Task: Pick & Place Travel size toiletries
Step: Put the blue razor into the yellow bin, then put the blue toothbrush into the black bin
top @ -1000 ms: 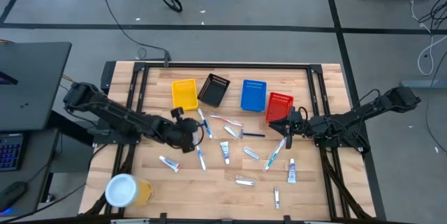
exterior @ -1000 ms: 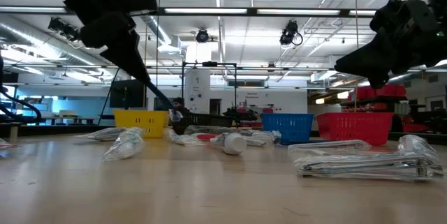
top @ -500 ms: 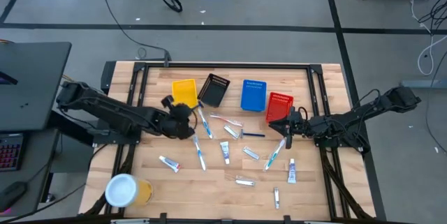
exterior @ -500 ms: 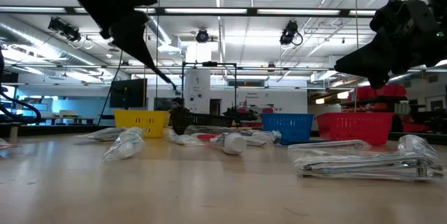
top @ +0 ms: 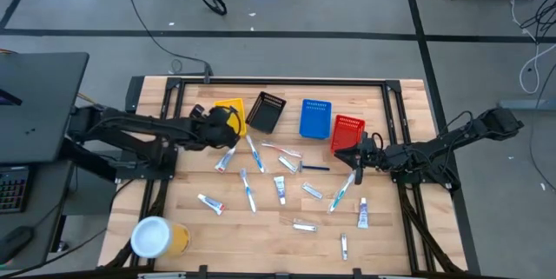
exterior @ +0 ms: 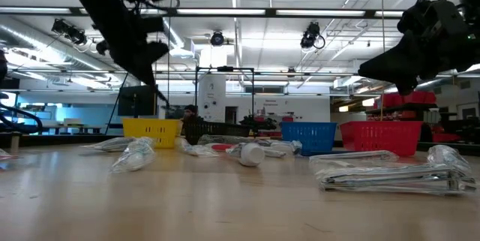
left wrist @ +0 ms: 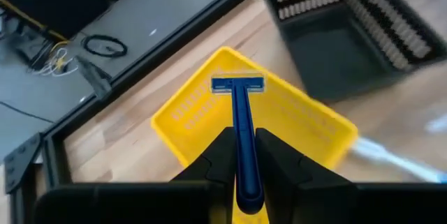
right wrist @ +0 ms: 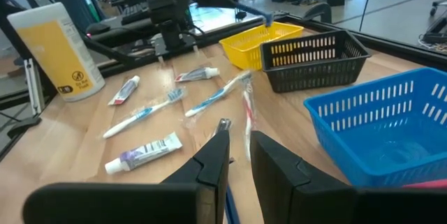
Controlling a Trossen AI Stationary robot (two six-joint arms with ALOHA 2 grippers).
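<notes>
My left gripper [top: 219,125] is shut on a blue razor [left wrist: 242,130] and hovers over the yellow mesh basket [top: 231,109], whose rim [left wrist: 183,109] shows below the razor head. The other toiletries lie flat on the wood: white tubes [top: 280,189] [top: 210,202], blue-white toothbrushes [top: 248,189], a dark razor [top: 315,168] and silvery sachets [top: 304,225]. My right gripper [top: 355,155] waits above the table beside the red basket [top: 347,129], its fingers slightly open [right wrist: 237,147] and empty. My left gripper pinches the blue razor's handle [left wrist: 246,172] between its two fingers, which lie along the handle. The razor head [left wrist: 237,83] sticks out beyond the fingertips. The razor [exterior: 156,89] is lifted clear and slants down over the yellow basket.
A black basket [top: 266,111] and a blue basket [top: 315,117] stand between the yellow and red ones along the far side. A big yellow cup with a white lid [top: 156,237] lies at the near left corner. Bare wood shows along the near edge.
My left gripper has carried the razor from the middle of the table toward the far edge, and is now over the yellow basket. The razor stays pinched in its fingers. My right arm has kept still.
</notes>
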